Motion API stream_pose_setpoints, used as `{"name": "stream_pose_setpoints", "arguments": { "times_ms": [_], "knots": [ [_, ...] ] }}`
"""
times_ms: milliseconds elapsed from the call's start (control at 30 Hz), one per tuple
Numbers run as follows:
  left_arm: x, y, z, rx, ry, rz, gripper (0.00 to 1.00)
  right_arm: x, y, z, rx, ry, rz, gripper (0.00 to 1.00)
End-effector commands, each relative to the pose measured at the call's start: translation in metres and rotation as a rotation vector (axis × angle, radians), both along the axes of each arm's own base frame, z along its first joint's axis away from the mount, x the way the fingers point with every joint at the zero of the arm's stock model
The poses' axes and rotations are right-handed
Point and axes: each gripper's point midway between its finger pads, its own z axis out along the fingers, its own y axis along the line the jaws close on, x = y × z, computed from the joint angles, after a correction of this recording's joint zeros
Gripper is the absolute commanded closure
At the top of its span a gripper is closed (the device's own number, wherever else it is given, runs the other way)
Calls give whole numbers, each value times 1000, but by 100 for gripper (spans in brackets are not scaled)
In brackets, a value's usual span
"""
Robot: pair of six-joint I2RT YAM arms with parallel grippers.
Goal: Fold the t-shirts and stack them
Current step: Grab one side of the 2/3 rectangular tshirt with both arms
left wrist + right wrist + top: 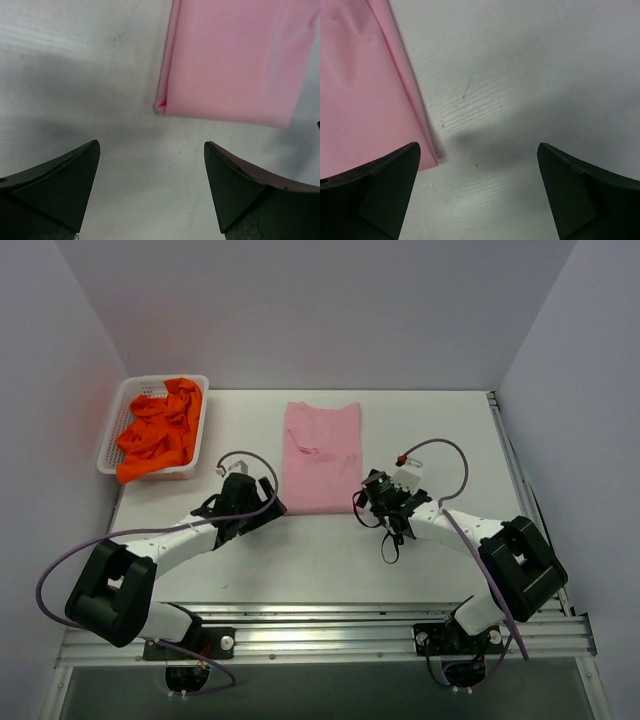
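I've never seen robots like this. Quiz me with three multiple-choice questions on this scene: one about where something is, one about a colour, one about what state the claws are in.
1. Where are the orange shirts?
A) in the white basket
B) on the floor
C) held in a claw

2. What colour is the folded shirt lying flat?
A) blue
B) pink
C) green

3. How do the left gripper and right gripper stand?
A) both shut on cloth
B) one open, one shut
C) both open, holding nothing

Answers:
1 A, they lie heaped in the basket at the far left.
2 B, it is plain light pink.
3 C, each wrist view shows fingers apart over bare table.
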Motion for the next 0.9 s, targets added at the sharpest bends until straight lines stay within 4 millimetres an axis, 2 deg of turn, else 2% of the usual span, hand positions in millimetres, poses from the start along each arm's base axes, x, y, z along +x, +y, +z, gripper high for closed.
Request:
{"name": "stream_pose_setpoints", "arguments": {
  "times_ms": [0,100,300,433,567,667,700,767,800,833,867],
  "knots": [
    [10,-16,16,-64,-104,42,6,10,18,12,109,-85,8,2],
    [7,-18,-3,-65,-77,41,6,10,23,2,117,-73,21,3],
    [7,-26,-26,-83,-46,33,6,15,37,-18,114,-41,42,5],
    [11,-28,-34,-76,-37,38,5,13,54,-33,117,-20,70,9],
    [11,-31,-40,-83,-24,34,1,13,63,-52,106,14,86,17],
    [11,-33,-43,-93,-20,29,13,13,66,-61,105,29,89,30],
    [11,-34,-44,-97,-21,24,22,13,65,-63,103,34,88,37],
    [11,-35,-44,-102,-20,24,30,12,65,-67,98,42,89,40],
    [10,-36,-47,-100,-12,20,35,12,65,-68,97,42,87,45],
    [11,-36,-47,-103,-13,22,45,12,64,-68,94,45,85,46],
    [10,-37,-48,-102,-11,17,51,12,64,-69,90,48,84,50]
  ]
}}
